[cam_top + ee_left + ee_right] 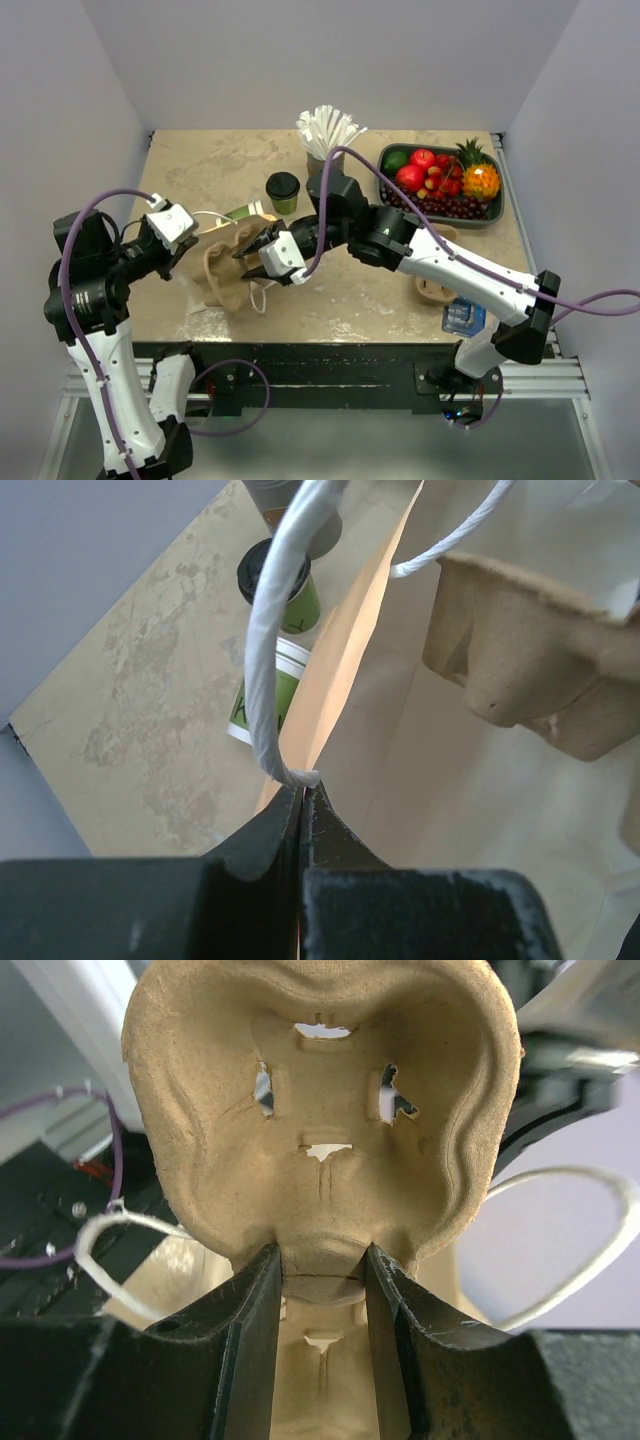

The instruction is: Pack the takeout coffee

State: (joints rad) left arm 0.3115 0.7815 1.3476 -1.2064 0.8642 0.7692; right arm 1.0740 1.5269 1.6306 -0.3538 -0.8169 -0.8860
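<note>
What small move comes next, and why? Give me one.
Probably lower the cardboard carrier deeper into the paper bag. The right gripper is clamped on the carrier at the bag's mouth, the left gripper pinches the bag's rim by its handle, and the lidded coffee cup stands on the table outside.

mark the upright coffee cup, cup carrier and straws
upright coffee cup [283,185]: top view, black lid
cup carrier [320,1100]: right wrist view, cup well
straws [328,127]: top view, bundle's middle
</note>
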